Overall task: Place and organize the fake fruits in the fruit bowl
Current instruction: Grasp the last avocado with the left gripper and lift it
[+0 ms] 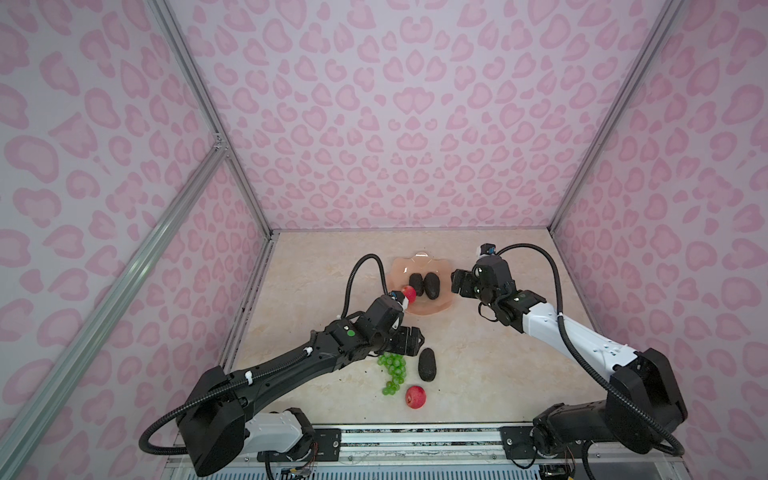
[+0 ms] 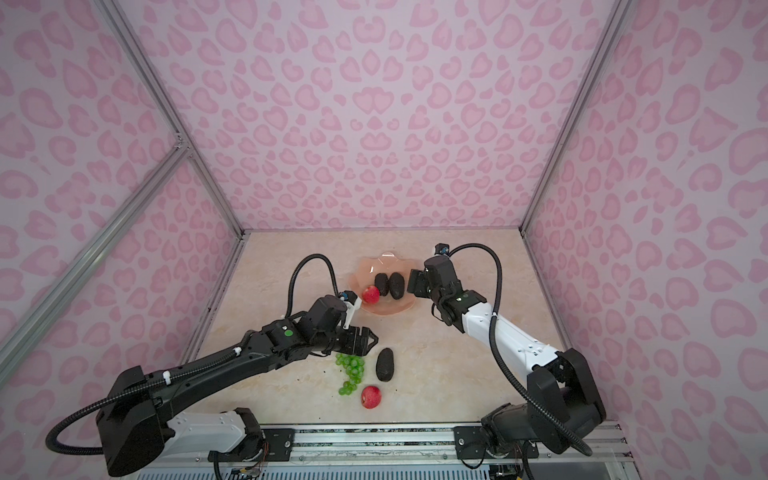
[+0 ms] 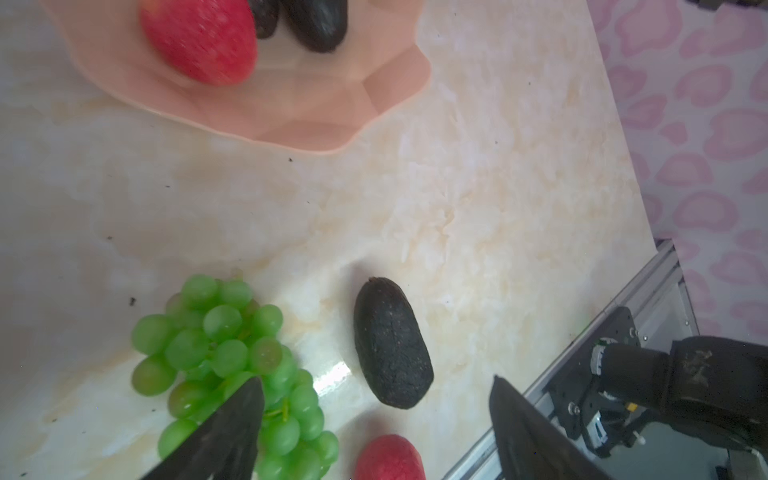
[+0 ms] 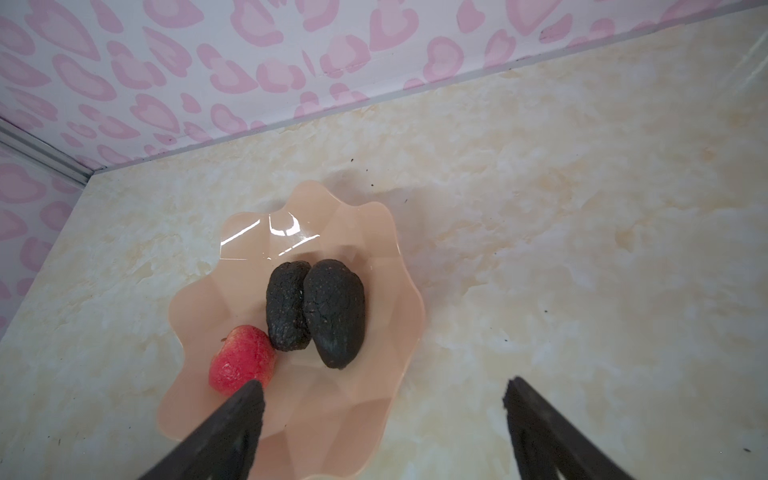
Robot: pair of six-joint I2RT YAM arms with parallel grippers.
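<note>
Marbled tabletop (image 1: pixel 478 365), maybe crumb-specked, under fruit bowl (image 1: pixel 432 308); pink-patterned walls (image 1: pixel 415 124)

Black left arm (image 1: pixel 291 365) with green dot, white-shelled right arm (image 1: pixel 573 332), corrugated black cables (image 1: pixel 557 286) (zip-tied white)

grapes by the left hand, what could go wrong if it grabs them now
The grapes are a long, loose bunch, so the open left hand may pinch only a few and drop the rest. The avocado on the table lies beside them and could be knocked rolling. In the fruit bowl, the red fruit sits near the rim; a drop could bump it out.
</note>
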